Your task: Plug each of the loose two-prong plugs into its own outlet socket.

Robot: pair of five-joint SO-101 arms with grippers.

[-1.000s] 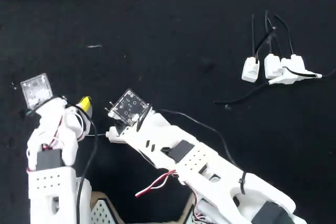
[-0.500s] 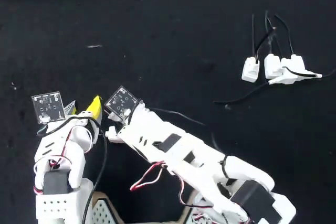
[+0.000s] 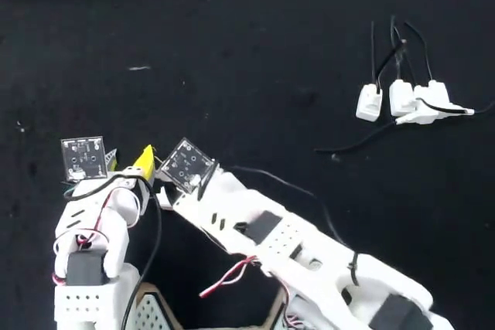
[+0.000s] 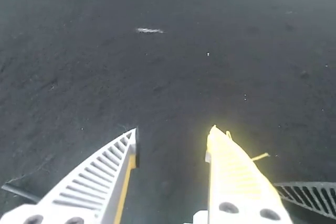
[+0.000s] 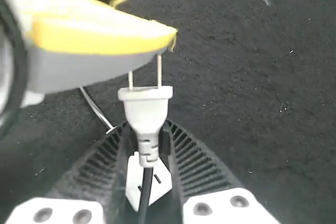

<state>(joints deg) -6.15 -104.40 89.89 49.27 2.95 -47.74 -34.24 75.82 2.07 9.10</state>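
**Right gripper.** The right gripper is clamped on the white plug. Its two ribbed fingers grip the body just behind the flange. The prongs project straight ahead of the fingertips, side by side and level. The cord runs back between the fingers toward the wrist.

**Left gripper.** The left gripper stands apart and holds nothing. Its yellow finger lies directly ahead of the prongs, very near them. Whether it touches them cannot be told.

**Sockets.** The white socket blocks sit on the black table, one beneath the right gripper's fingers, the others well apart from it. The others lie off to its right flank, not on the line the prongs point along. Cords already lead into that cluster. Which block is free cannot be read.

**Procedure, as judged.** The step in hand is carrying the plug to a socket.
1. Clear the prongs of the left gripper's finger before swinging. A side knock could twist the plug in the grip.
2. Turn the wrist until the prongs face the chosen socket squarely.
3. Watch that the trailing cord does not drag.
4. Brace the light socket block with the free left gripper, since it will likely slide under a push.
5. Press in straight.
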